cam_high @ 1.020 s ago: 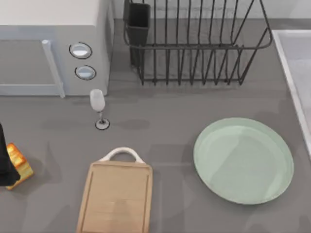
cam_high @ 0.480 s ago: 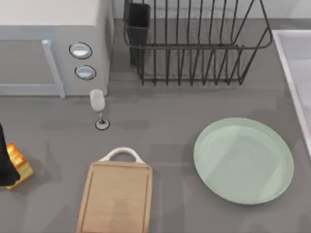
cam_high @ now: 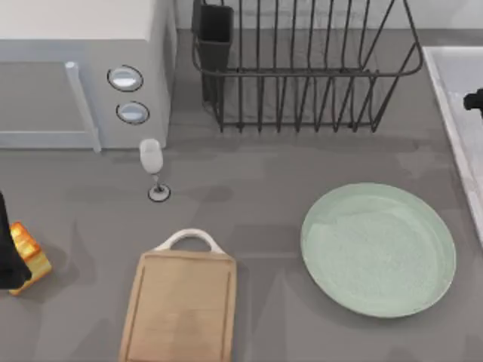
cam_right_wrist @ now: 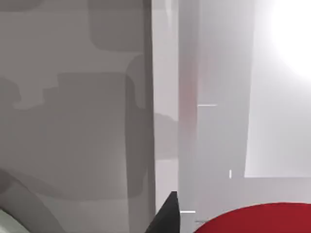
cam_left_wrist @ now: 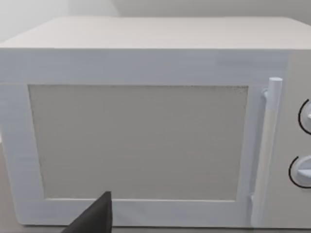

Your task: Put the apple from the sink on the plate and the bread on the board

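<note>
Red apple [cam_right_wrist: 252,219] just beside right pincer [cam_high: 474,99] over sink [cam_high: 453,75]; finger spread indiscernible.

Even soft light, faint shadows, glare (sink [cam_right_wrist: 282,58]) bright

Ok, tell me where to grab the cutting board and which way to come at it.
Take the white arched handle at the board's end nearest the wine glass, coming down from above with the claw's fingers astride the arch. The board lies flat, so its edges offer little purchase, while the handle's opening probably leaves room for a finger.
</note>
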`<action>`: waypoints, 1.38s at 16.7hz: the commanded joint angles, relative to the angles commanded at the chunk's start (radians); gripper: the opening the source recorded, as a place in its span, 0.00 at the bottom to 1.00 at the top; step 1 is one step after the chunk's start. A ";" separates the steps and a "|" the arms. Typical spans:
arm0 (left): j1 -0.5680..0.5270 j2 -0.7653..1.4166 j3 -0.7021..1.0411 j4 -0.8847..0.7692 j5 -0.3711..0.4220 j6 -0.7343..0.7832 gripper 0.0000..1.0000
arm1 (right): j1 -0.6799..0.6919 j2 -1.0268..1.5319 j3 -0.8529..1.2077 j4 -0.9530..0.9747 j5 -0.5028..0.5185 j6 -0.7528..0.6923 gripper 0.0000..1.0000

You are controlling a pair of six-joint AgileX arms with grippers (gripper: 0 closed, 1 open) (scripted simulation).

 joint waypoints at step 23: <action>0.000 0.000 0.000 0.000 0.000 0.000 1.00 | 0.510 -0.190 -0.121 -0.165 0.005 0.493 0.45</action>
